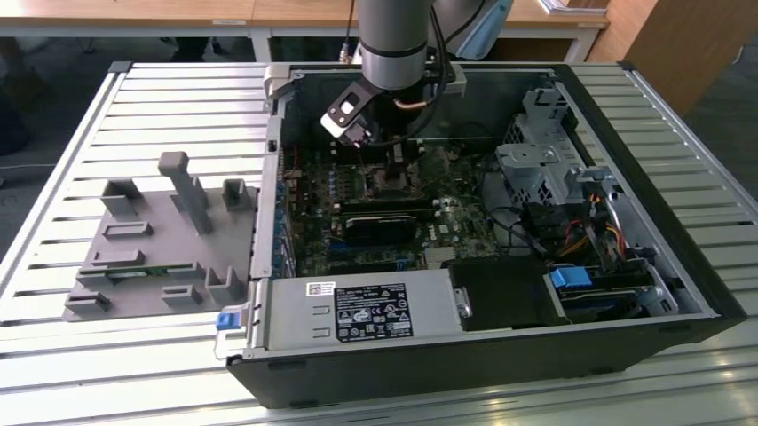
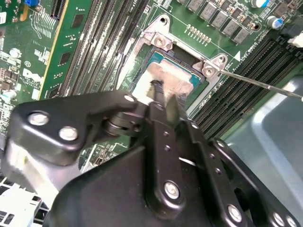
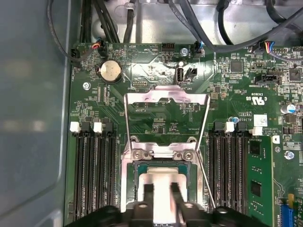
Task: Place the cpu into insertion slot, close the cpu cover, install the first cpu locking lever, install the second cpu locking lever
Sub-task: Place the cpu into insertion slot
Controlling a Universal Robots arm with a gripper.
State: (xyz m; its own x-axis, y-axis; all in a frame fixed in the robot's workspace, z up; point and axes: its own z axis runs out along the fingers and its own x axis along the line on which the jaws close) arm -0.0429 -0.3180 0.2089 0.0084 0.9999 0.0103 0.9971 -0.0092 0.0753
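The cpu [image 3: 163, 182] lies flat in the insertion slot [image 3: 163, 165], its pale metal top showing; in the second wrist view the cpu [image 2: 177, 75] sits inside the dark socket rim [image 2: 158, 56]. The cpu cover [image 3: 156, 98] stands flipped open beyond the socket. A thin wire locking lever [image 3: 207, 184] runs beside the socket, and a locking lever [image 2: 265, 84] also sticks out in the second wrist view. My gripper [image 3: 162, 194] [image 2: 164, 94] hovers right over the cpu, fingers a narrow gap apart with nothing between them. In the exterior view the gripper [image 1: 397, 173] reaches down into the open case.
Black memory slots [image 3: 92, 175] flank the socket, with a green memory module [image 3: 258, 189] on one side. A coin battery [image 3: 110, 71] and cables [image 3: 189, 23] lie beyond the cover. A black module [image 1: 385, 222], power supply [image 1: 367, 311] and drive cage [image 1: 539, 169] crowd the case. A grey fixture [image 1: 154, 240] sits outside.
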